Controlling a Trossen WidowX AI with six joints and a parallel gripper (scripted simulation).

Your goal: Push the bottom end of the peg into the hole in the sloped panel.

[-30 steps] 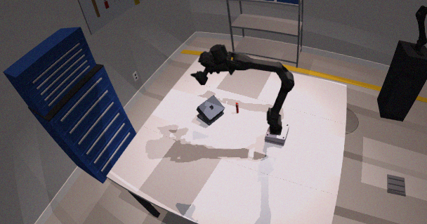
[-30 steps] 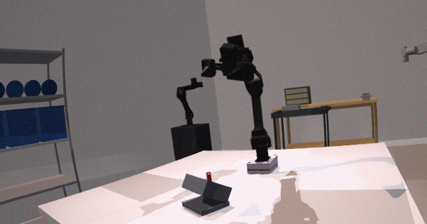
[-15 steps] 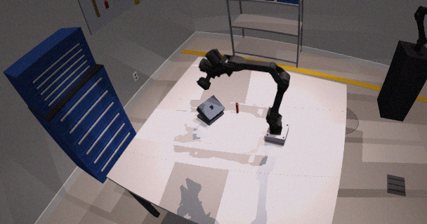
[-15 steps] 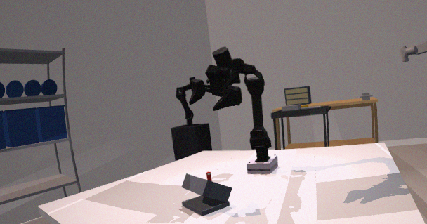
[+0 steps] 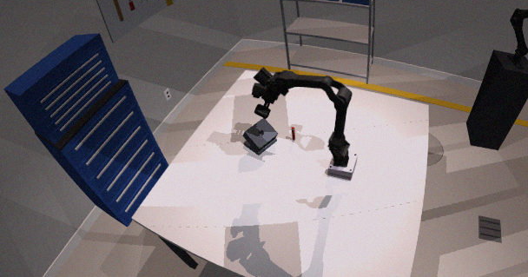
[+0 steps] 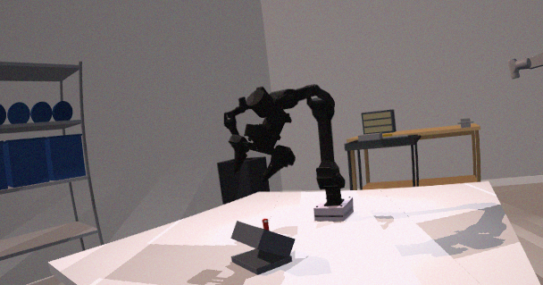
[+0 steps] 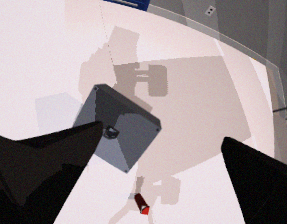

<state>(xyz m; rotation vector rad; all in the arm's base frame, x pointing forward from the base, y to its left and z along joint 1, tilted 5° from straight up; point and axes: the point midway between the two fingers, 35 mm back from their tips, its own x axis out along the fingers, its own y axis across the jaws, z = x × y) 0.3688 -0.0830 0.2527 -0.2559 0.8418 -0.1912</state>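
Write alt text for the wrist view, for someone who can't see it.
The open claw hangs above a white table, its two dark fingers reaching in from either side. Between them lies a gray sloped panel with one hole, and a red peg stands below it in the picture.

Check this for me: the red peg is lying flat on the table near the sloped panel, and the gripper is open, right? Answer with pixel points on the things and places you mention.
Not quite: the red peg (image 5: 293, 134) (image 6: 265, 224) (image 7: 142, 204) stands upright, as the top view shows. The rest holds.
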